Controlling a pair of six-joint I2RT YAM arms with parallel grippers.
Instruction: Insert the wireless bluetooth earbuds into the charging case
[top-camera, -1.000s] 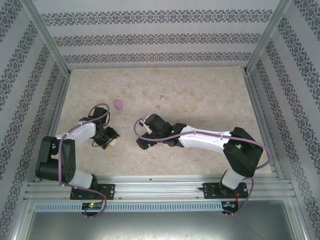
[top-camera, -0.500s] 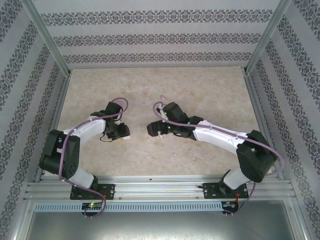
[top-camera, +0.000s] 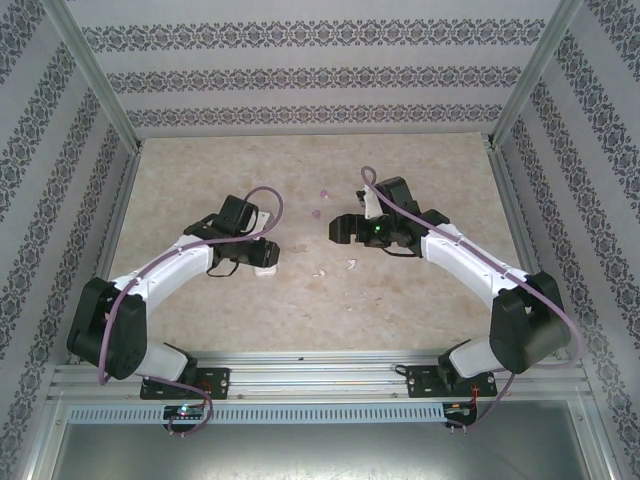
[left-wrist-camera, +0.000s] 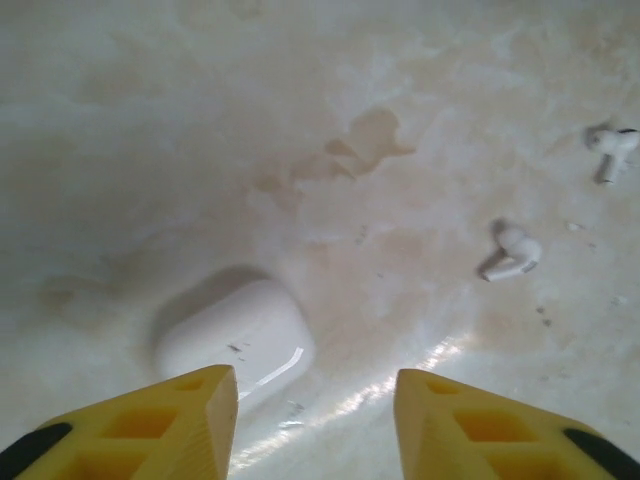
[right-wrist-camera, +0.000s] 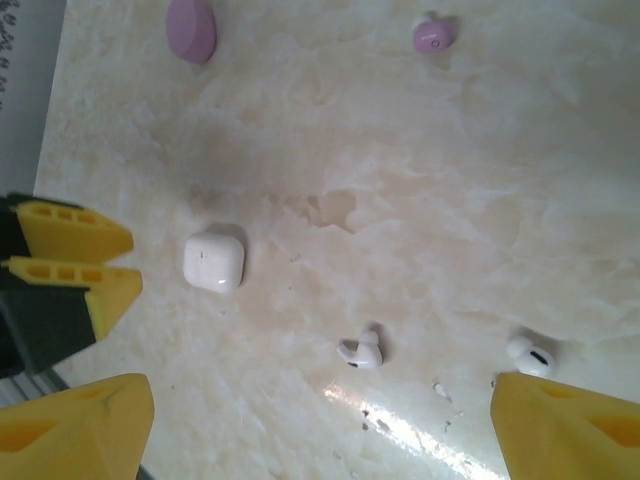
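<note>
The white case (left-wrist-camera: 235, 335) sits shut, earbuds (right-wrist-camera: 360, 352) loose near its right.
The left gripper (left-wrist-camera: 315, 425) hangs half-open beside the case, the right gripper (right-wrist-camera: 320, 430) wide, both empty: I'd steady the case and lift its lid first.

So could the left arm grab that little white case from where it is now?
Probably yes. The white case lies closed on the table just ahead of the left gripper, whose jaws stand open, with nothing in between. The nearest white earbud lies off to one side.
</note>
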